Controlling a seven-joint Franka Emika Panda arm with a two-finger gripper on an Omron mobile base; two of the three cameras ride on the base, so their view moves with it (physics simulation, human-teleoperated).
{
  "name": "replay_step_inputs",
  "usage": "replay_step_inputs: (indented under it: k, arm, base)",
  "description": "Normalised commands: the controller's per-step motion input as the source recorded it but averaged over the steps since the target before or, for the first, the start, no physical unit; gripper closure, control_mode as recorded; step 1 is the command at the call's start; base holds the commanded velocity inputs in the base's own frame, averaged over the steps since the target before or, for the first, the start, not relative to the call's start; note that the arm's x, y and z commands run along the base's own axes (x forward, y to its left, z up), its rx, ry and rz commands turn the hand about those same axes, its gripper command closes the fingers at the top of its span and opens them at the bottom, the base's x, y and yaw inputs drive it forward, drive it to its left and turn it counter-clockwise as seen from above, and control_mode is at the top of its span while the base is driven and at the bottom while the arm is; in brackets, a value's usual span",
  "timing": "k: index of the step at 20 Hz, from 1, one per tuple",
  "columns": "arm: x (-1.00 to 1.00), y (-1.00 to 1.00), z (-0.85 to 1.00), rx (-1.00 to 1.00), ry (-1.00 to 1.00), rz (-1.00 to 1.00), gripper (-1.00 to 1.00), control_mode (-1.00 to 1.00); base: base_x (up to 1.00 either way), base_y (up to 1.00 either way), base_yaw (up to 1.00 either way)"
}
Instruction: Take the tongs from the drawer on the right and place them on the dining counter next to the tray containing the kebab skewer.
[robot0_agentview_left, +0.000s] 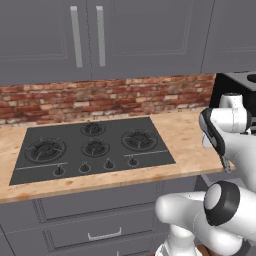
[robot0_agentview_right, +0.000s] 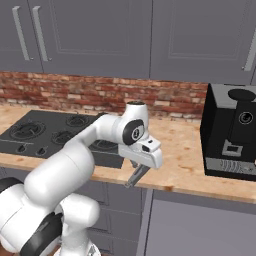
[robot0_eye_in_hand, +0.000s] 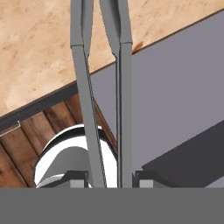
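My gripper (robot0_agentview_right: 143, 161) is shut on the tongs (robot0_agentview_right: 136, 176), which hang down slantwise just in front of the counter edge. The hand view has the gripper (robot0_eye_in_hand: 111, 180) at the bottom, and the tongs (robot0_eye_in_hand: 124, 109) run up from it as two thin grey arms, close together. From the left base, the tongs (robot0_agentview_left: 226, 165) poke out below the hand at the right edge. A plain grey drawer stands open under the counter on the right. The dining counter, the tray and the kebab skewer are out of view.
A black hob (robot0_agentview_left: 92, 145) is set in the beige counter (robot0_agentview_right: 185, 160) to the left of the hand. A black coffee machine (robot0_agentview_right: 232, 132) stands at the right. Behind are a brick wall (robot0_agentview_left: 100, 97) and grey wall cabinets (robot0_agentview_right: 150, 35). Wooden floor (robot0_eye_in_hand: 26, 131) lies below.
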Motion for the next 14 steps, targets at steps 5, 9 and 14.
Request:
replay_step_inputs:
  k: [5,9,14]
  arm:
    - [0.0,0.0,0.0,0.0,0.0,0.0,1.0,-1.0]
    - [0.0,0.0,0.0,0.0,0.0,0.0,1.0,-1.0]
    - [0.0,0.0,0.0,0.0,0.0,0.0,1.0,-1.0]
  base:
    - [0.0,0.0,0.0]
    - [0.0,0.0,0.0]
    - [0.0,0.0,0.0]
